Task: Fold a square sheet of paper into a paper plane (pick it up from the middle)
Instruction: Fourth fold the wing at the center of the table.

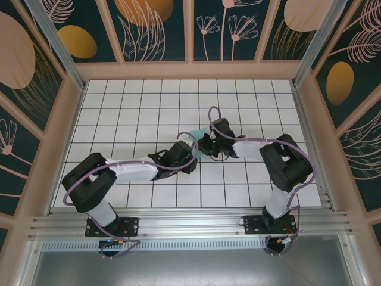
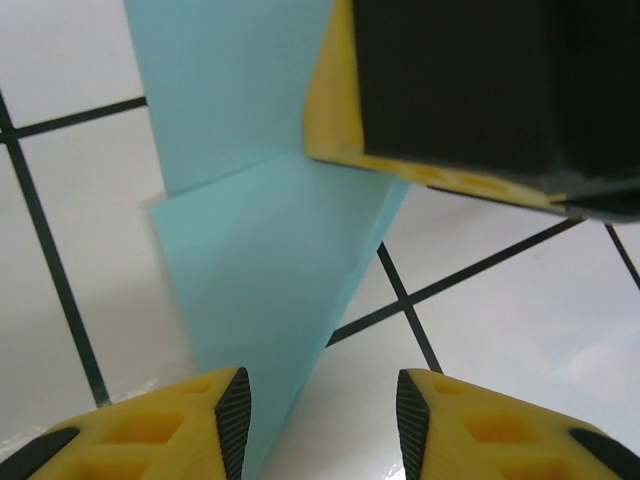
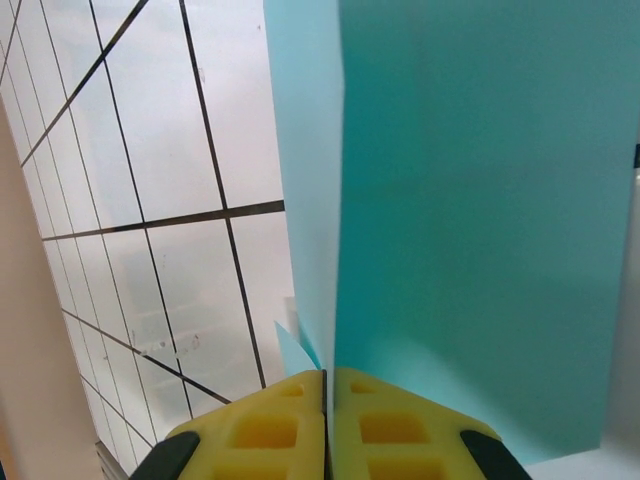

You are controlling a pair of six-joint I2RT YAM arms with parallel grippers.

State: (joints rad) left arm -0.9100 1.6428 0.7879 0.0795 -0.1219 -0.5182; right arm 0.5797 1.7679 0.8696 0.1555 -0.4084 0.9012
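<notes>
The right gripper (image 3: 327, 385) clamped shut on the folded paper (image 3: 480, 220), whose top ran out of frame; the left gripper (image 2: 323, 420) stood open at bottom, the paper's lower end cut off.

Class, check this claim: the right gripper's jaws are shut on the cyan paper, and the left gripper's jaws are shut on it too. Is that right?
Not quite. The right gripper is shut on the cyan paper, but the left gripper is not: the left wrist view shows its jaws standing apart, with the paper in the gap between them.
</notes>
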